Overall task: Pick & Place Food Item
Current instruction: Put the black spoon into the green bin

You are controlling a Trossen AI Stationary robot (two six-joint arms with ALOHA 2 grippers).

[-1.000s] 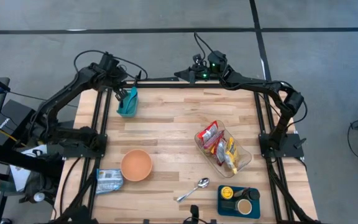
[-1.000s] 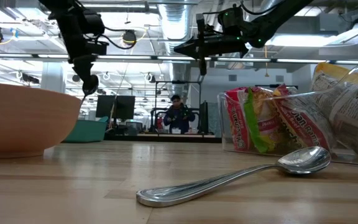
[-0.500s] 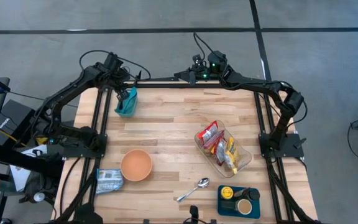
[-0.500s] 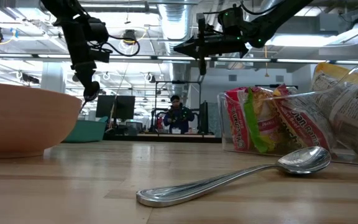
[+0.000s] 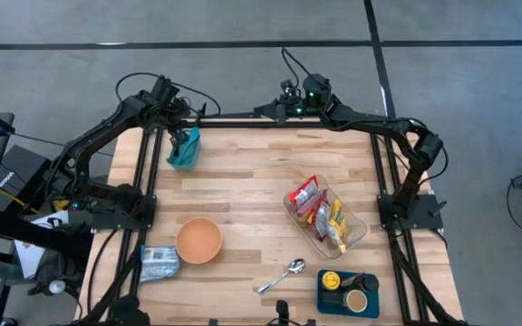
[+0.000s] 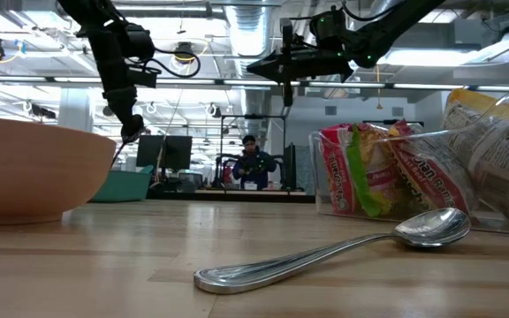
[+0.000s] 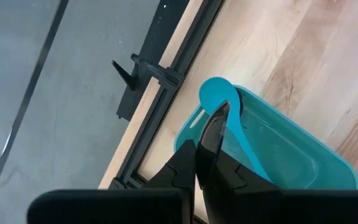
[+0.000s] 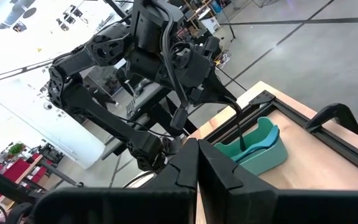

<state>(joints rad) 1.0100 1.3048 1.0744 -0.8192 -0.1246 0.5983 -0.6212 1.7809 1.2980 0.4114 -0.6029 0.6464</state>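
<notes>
We see the left gripper (image 5: 183, 139) poised above the teal bin (image 5: 187, 151) at the table's (image 5: 243, 199) far corner, jaws closed on a thin dark object. The right gripper (image 5: 263, 110) waits at the far edge, jaws closed.

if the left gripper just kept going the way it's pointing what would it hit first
Probably the teal bin: the shut left gripper points down over its near rim, so it would likely meet that rim or the bin's inside, though depth is unclear.

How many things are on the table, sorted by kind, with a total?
Bowls: 1, the orange bowl
Spoons: 1, the metal spoon
Containers: 2, the teal bin and the clear tub holding snack packets
Trays: 1, the blue tray
Loose packets: 1, the packet at the table edge
Total: 6
</notes>
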